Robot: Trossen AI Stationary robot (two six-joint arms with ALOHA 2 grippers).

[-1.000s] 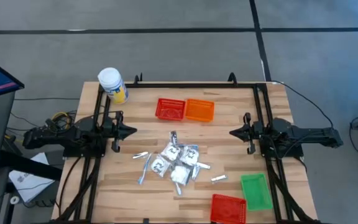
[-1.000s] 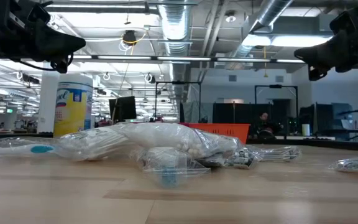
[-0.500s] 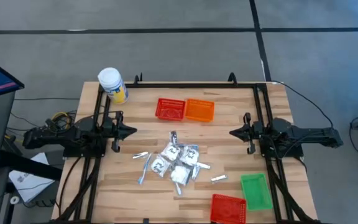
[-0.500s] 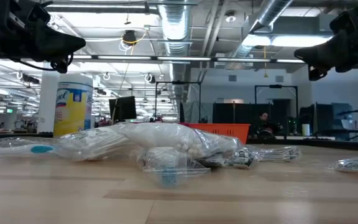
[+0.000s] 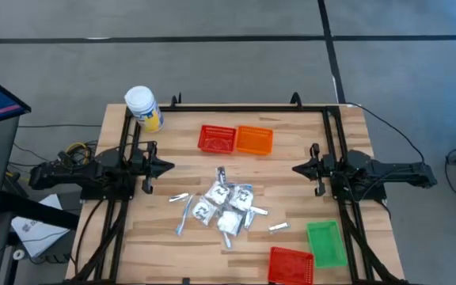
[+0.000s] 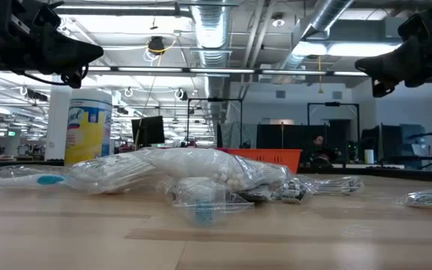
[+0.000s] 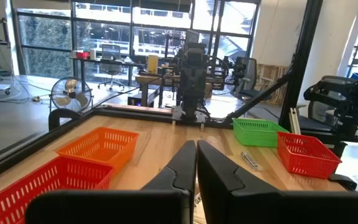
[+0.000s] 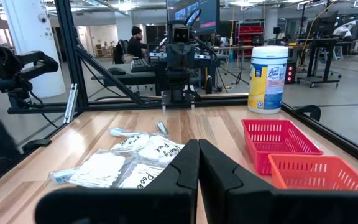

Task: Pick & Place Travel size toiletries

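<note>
The travel size toiletries (image 5: 222, 207) lie in a loose heap of white and clear-wrapped packets and slim silver sticks on the wooden table's middle; the heap (image 6: 201, 180) (image 8: 129, 158) also shows in the low and right wrist views. One stick (image 5: 279, 228) (image 7: 249, 160) lies apart toward the green basket. My left gripper (image 5: 169, 166) (image 7: 196, 163) hangs shut at the table's left side, level, pointing toward the middle. My right gripper (image 5: 296, 168) (image 8: 198, 163) hangs shut at the right side, facing it. Both are clear of the heap.
A red basket (image 5: 217, 139) and an orange basket (image 5: 254, 140) stand side by side at the far middle. A green basket (image 5: 326, 242) and another red basket (image 5: 291, 264) stand at the near right. A white-lidded yellow jar (image 5: 143, 108) stands at the far left corner.
</note>
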